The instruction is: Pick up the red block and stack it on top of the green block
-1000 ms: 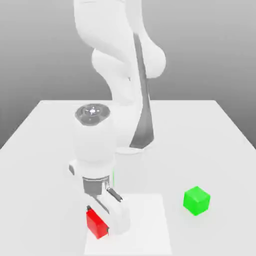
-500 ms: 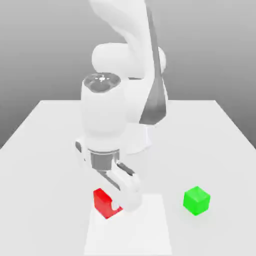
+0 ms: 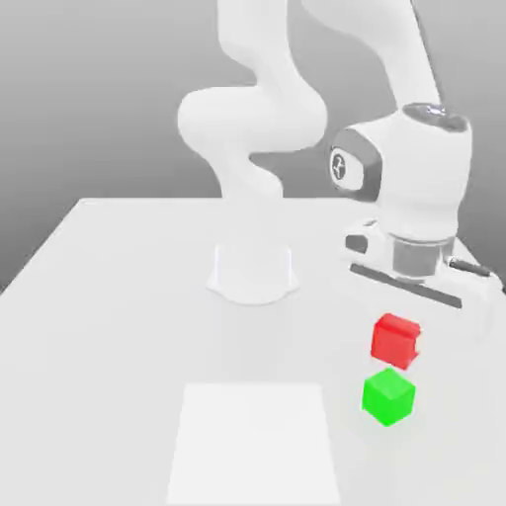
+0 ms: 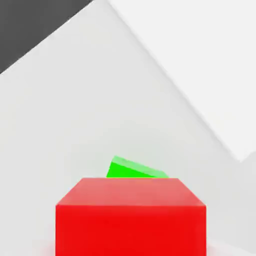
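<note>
Exterior view: the white two-finger gripper (image 3: 403,331) pinches the small matte bright red cube (image 3: 395,339), held in the air just above the small matte bright green cube (image 3: 388,396) (not touching), which rests on the white table (image 3: 109,326). Hand view: red cube (image 4: 131,216) in front of green cube (image 4: 134,169).

Glossy white arm (image 3: 259,119), rounded bulbous links; dark grey circular joint cap; grey metallic wrist collar.

matte red block (image 3: 396,339), matte green block (image 3: 388,396), smooth white table (image 3: 119,326)
</note>
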You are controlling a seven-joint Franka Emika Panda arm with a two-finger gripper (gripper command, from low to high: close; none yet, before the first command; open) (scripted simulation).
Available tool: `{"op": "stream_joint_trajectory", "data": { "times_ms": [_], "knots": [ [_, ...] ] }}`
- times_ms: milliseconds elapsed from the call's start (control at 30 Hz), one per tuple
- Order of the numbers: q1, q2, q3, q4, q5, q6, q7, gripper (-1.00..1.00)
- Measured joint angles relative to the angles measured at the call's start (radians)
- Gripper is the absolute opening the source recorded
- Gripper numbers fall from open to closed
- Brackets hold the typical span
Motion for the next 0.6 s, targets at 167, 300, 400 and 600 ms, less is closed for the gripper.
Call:
{"op": "stream_joint_trajectory", "data": {
  "times_ms": [167, 300, 400, 600],
  "knots": [
    [0.006, 0.09, -0.027, 0.002, -0.104, 0.079, 0.074, -1.0],
    [0.025, 0.145, -0.056, 0.0, -0.165, 0.127, 0.118, 1.0],
    [0.025, 0.145, -0.056, 0.0, -0.165, 0.127, 0.118, 1.0],
    [0.016, 0.098, -0.036, 0.001, -0.112, 0.084, 0.08, 1.0]
  ]
}}
